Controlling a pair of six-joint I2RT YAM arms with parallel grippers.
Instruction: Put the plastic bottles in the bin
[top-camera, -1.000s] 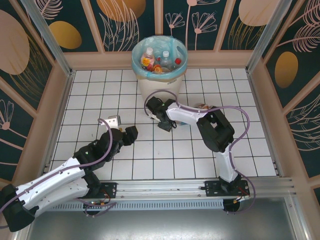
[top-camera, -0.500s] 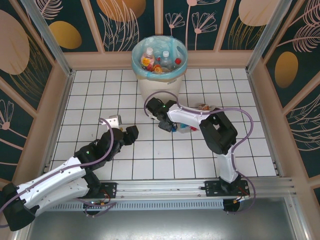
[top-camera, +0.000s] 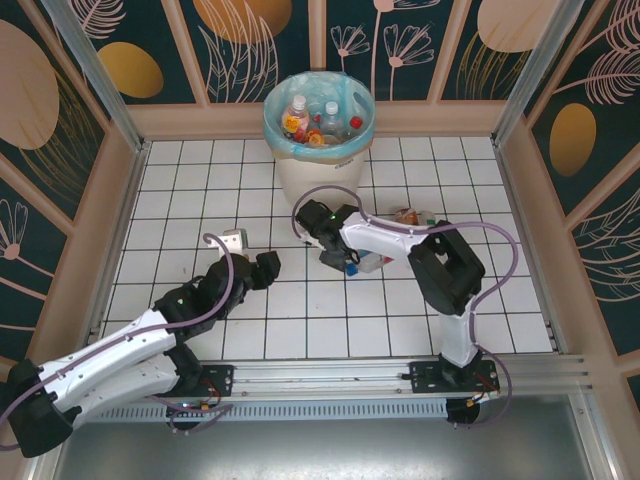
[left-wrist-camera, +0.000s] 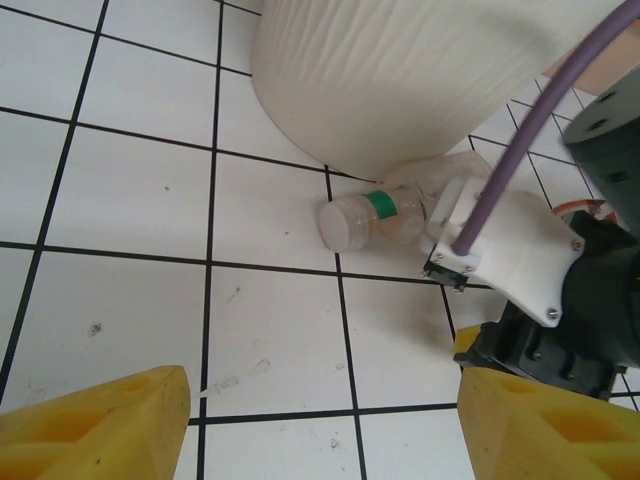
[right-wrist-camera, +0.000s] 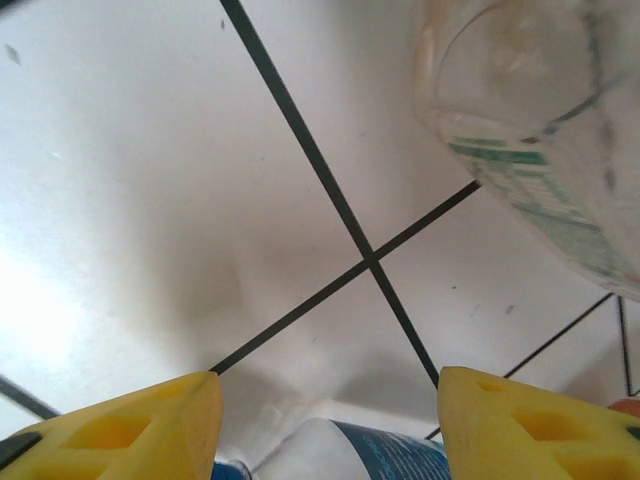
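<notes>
top camera overhead, far; wrist cameras low, close; left shares bin (left-wrist-camera: 420, 70).

Both arms wear glossy white shells (top-camera: 110, 360) between bulky black joint housings (top-camera: 440, 265), and each carries a small green indicator light (top-camera: 322, 212) well behind its claw. A thin purple cable (left-wrist-camera: 520, 130) runs into a white block (left-wrist-camera: 510, 250) with small silver screws just behind the right claw (right-wrist-camera: 325, 420). The left claw (left-wrist-camera: 320, 430) and its twin end in yellow plastic wedge fingers (left-wrist-camera: 95, 425) with shallow moulded pockets.
</notes>
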